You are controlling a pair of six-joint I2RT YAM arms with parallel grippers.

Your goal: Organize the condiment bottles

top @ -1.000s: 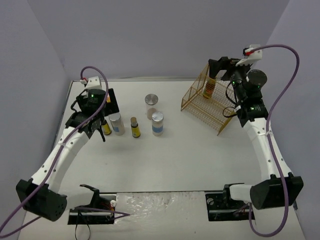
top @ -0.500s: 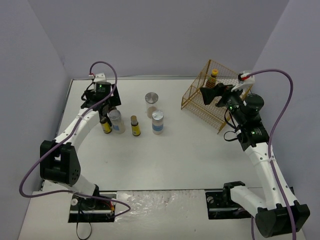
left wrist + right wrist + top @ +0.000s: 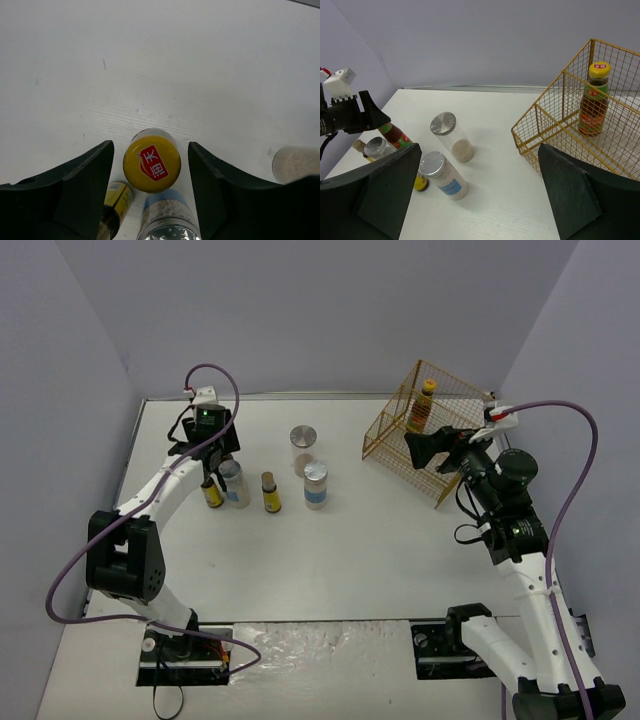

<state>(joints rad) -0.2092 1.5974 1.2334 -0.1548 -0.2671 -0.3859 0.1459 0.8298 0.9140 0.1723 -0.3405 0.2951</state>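
Four dark bottles, three pale jars, one wire basket.

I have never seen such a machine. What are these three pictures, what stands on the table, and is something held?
Two robot arms are bolted to a white table. One picture looks down from above; the other two come from a camera on each wrist. The left gripper straddles a yellow-capped dark bottle, not yet gripping it. The right gripper is open and empty. Three silver-lidded jars and two dark bottles stand nearby; a fourth bottle stands in the gold wire basket.

Gold wire basket at white table's far right corner
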